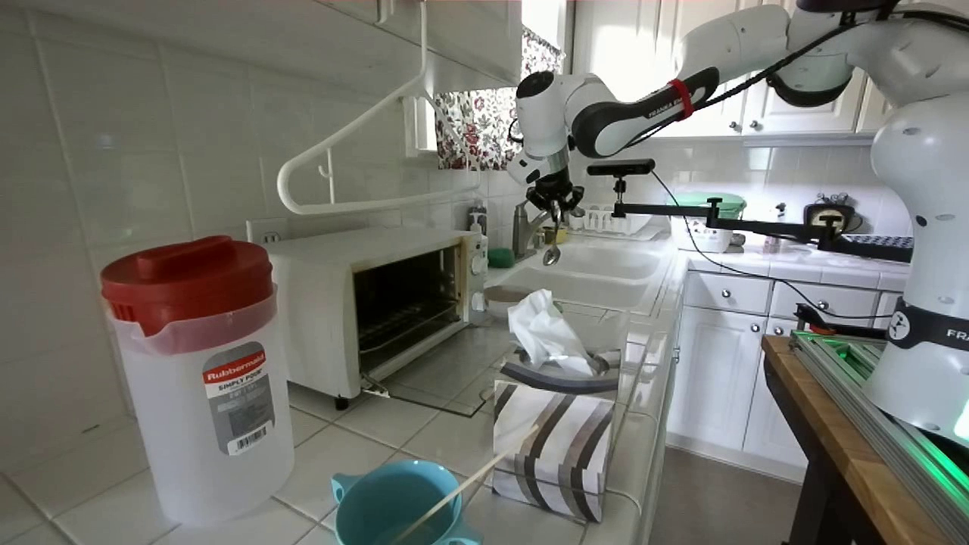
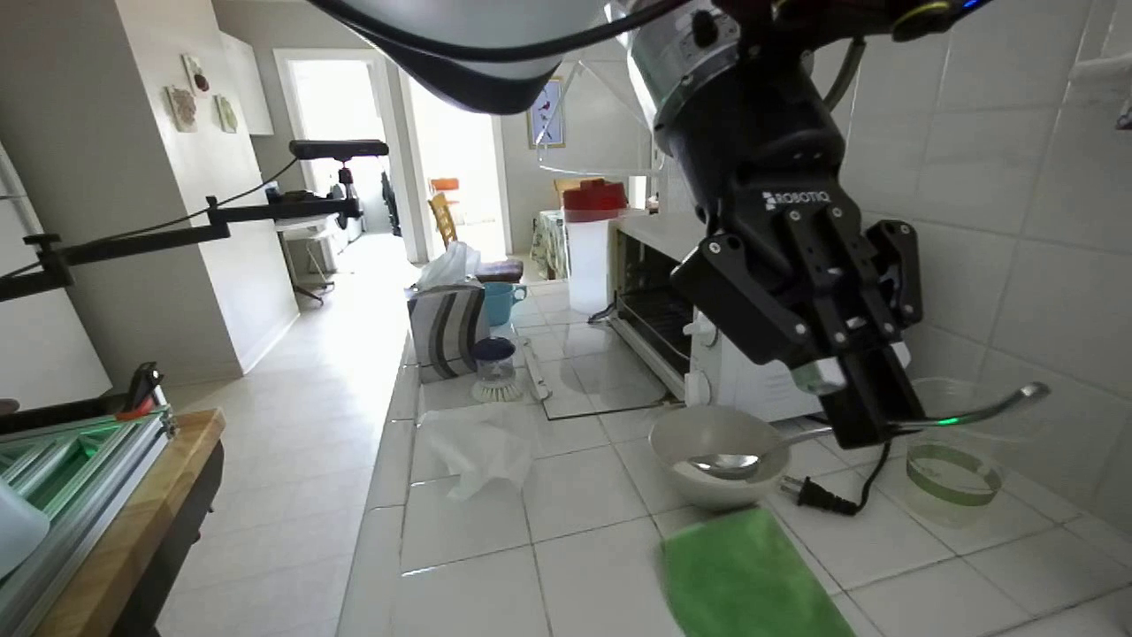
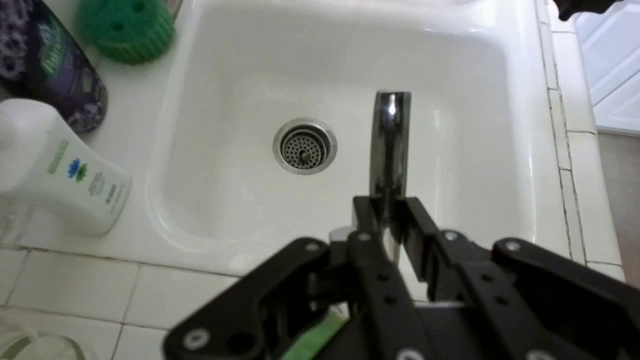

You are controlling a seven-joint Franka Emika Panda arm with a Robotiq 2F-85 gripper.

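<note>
Wrist view: spoon (image 3: 390, 145) part-hidden, prob. behind claw (image 3: 386, 207).

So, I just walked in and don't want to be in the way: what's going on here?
A robot arm holds a metal spoon up in the air, its gripper shut on the handle. In the wrist view the handle end shows against the white sink. In an exterior view the spoon's head lines up with an off-white bowl on the tiled counter but hangs apart from it.
</note>
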